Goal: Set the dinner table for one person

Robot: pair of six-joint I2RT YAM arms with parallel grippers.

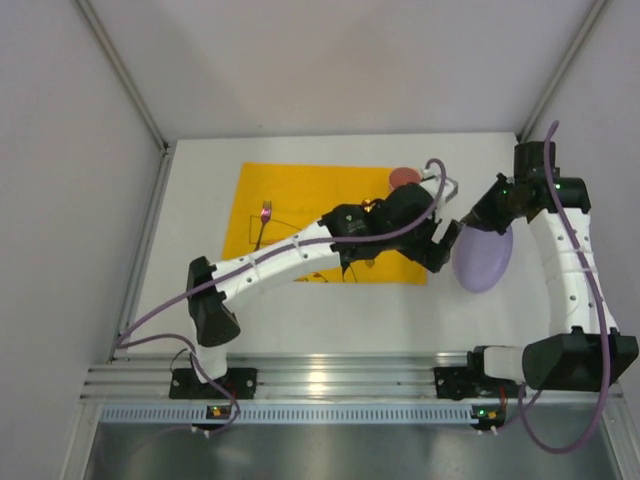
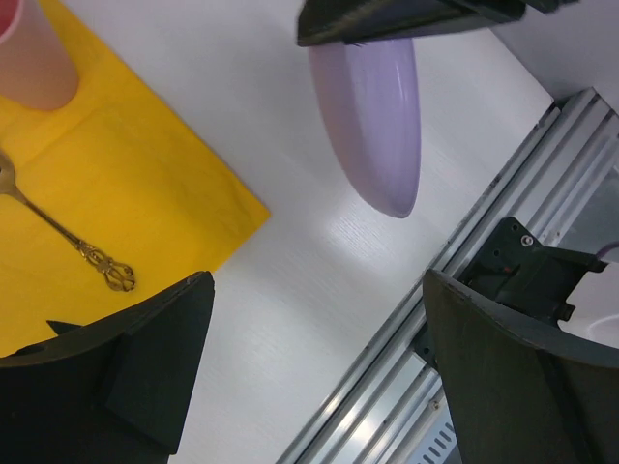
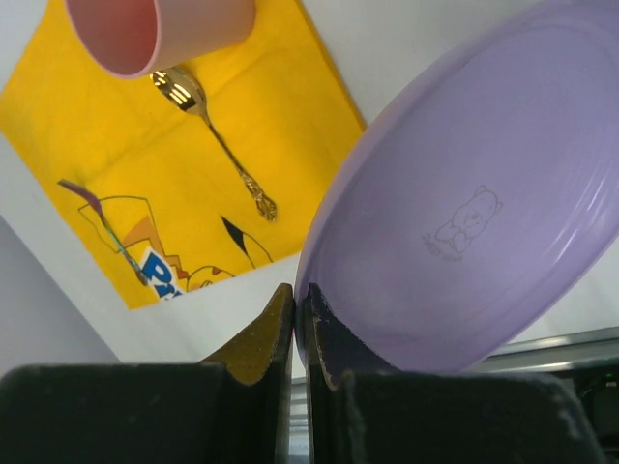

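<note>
The right hand is pinching the rim of the purple plate — the plate is tipped up, just right of the yellow cloth. The left hand is spread wide with nothing in it, near the cloth's corner. The big white bench lies under it all, with its metal rail by the arm bases. On the cloth sit a pink cup and a gold fork — a purple fork lies further left.

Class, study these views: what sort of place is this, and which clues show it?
Probably a robotics test cell, not a home: left arm and right arm mounted by a ribbed aluminium rail, white tabletop, plain panel walls around it.
</note>
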